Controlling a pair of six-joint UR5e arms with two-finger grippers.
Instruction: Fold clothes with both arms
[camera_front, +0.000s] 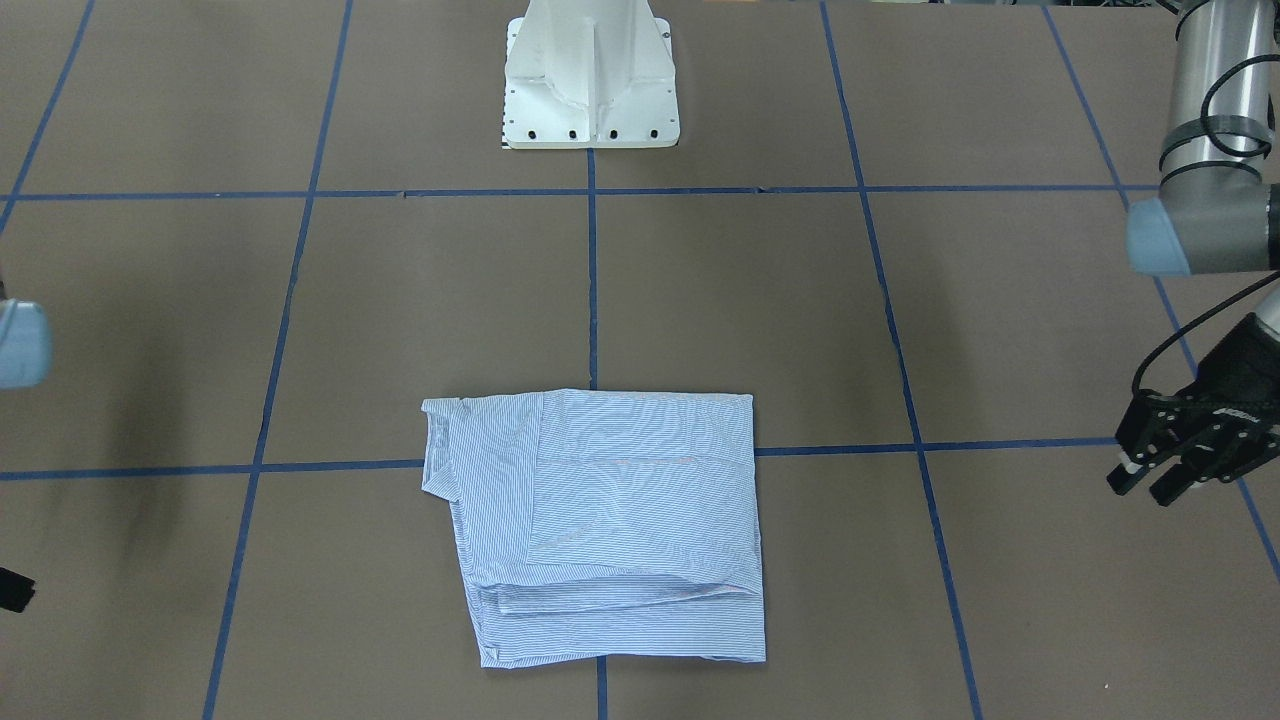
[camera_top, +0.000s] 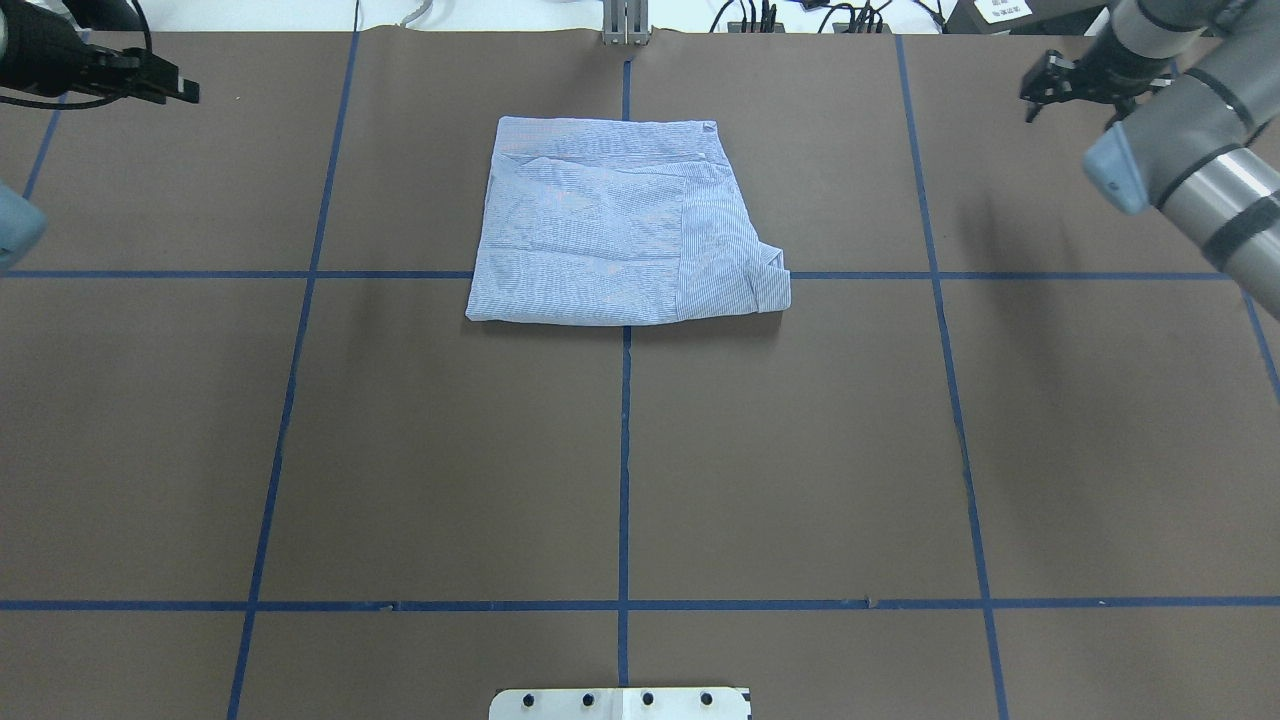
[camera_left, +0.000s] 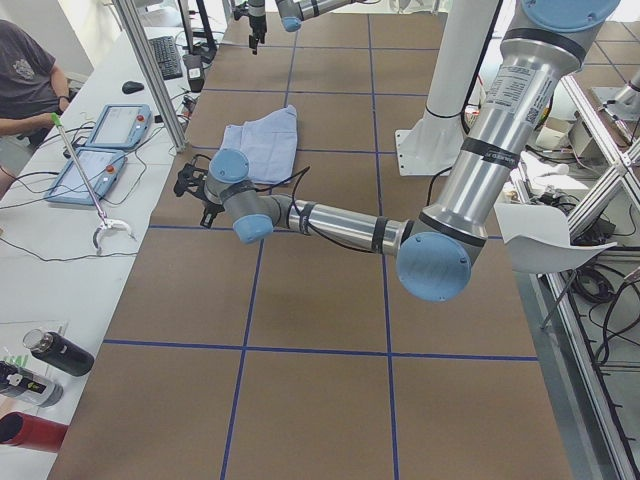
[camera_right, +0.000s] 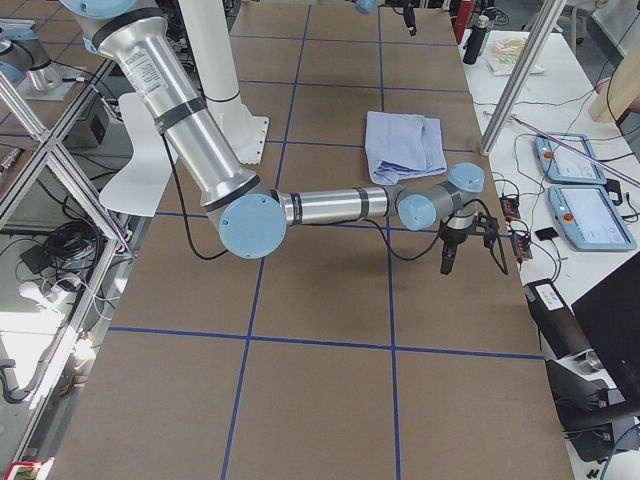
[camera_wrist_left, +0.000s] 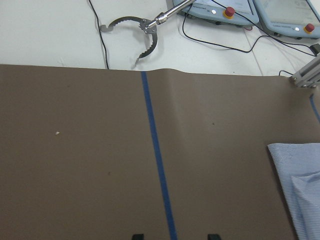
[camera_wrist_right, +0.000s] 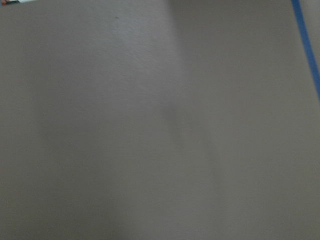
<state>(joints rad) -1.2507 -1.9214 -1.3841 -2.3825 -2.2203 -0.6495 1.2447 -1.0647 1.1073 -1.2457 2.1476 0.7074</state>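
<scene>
The left pincer (camera_front: 1142, 488) hangs open and empty, fingers apart over bare brown bench (camera_top: 400, 450), well off to the left of the shirt (camera_top: 610, 225). The right pincer (camera_top: 1045, 85) hovers well off on the shirt's other side, and it is wide open. Between them the striped shirt lies flat, folded into a rough rectangle across the centre blue tape line (camera_top: 624, 450), away from the white base (camera_front: 590, 80), its collar (camera_top: 770, 275) at the right edge.
</scene>
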